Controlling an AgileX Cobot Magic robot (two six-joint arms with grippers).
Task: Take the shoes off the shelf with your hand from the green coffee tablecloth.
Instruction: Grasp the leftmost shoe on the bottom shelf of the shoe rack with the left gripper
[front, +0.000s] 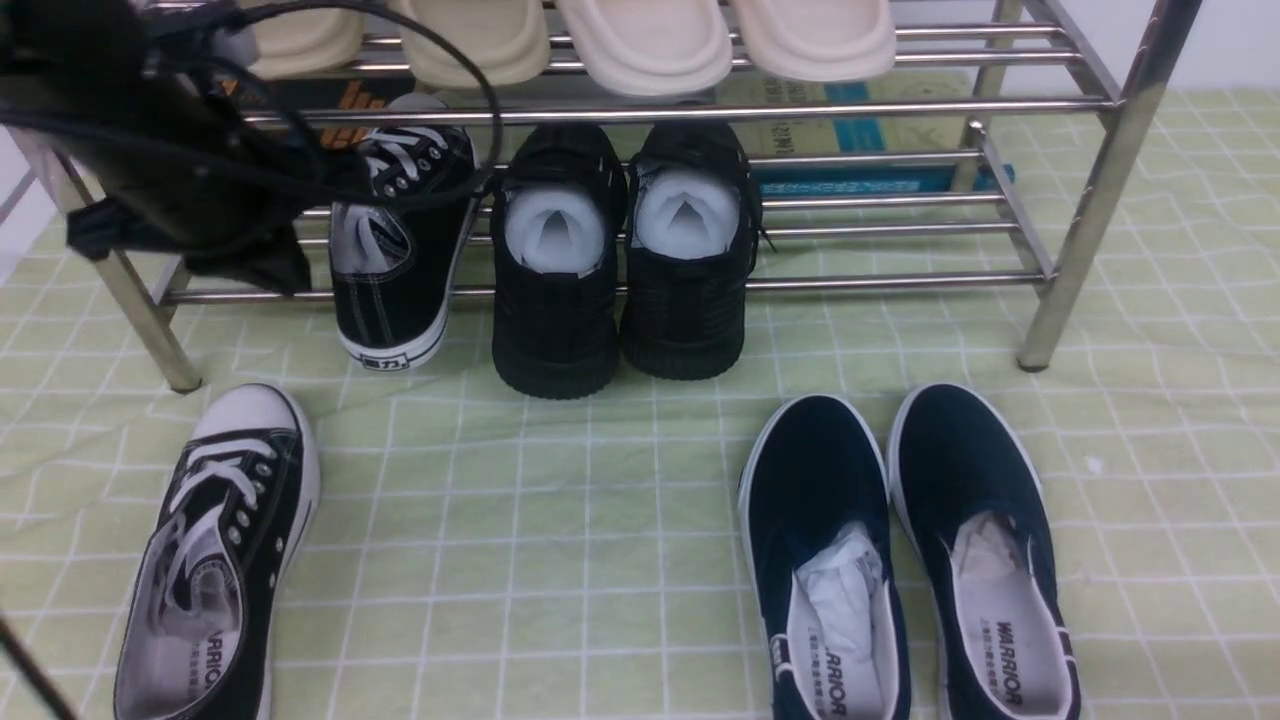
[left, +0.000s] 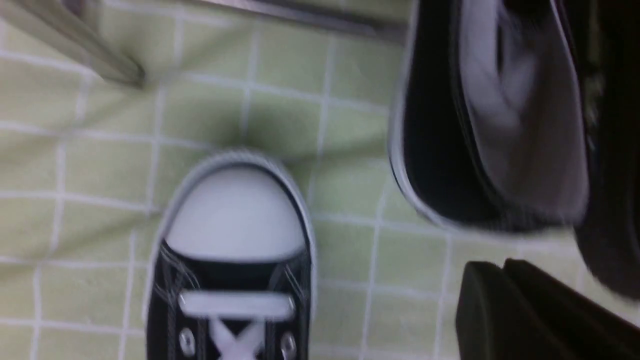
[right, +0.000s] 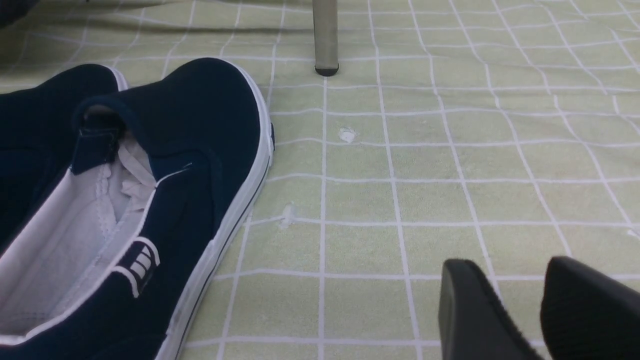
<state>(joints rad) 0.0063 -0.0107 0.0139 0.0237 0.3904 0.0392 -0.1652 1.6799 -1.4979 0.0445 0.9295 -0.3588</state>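
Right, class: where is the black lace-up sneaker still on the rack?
In the front view the sneaker sits on the lower tier of the rack, at the left, heel outward, just beside the all-black knit pair.

Looks like a staged lab tabletop: steel shoe rack (front: 900, 105) standing on a gridded green tablecloth (front: 600, 520).

black knit sneakers (front: 555, 320), paper-stuffed | navy slip-ons (front: 820, 470), white trim | cream slippers (front: 650, 40) | teal box (front: 850, 130)

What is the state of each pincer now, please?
Left pincer: at the canvas sneaker on the shelf; blurred, state cannot be told.
Right pincer: open, holding nothing.
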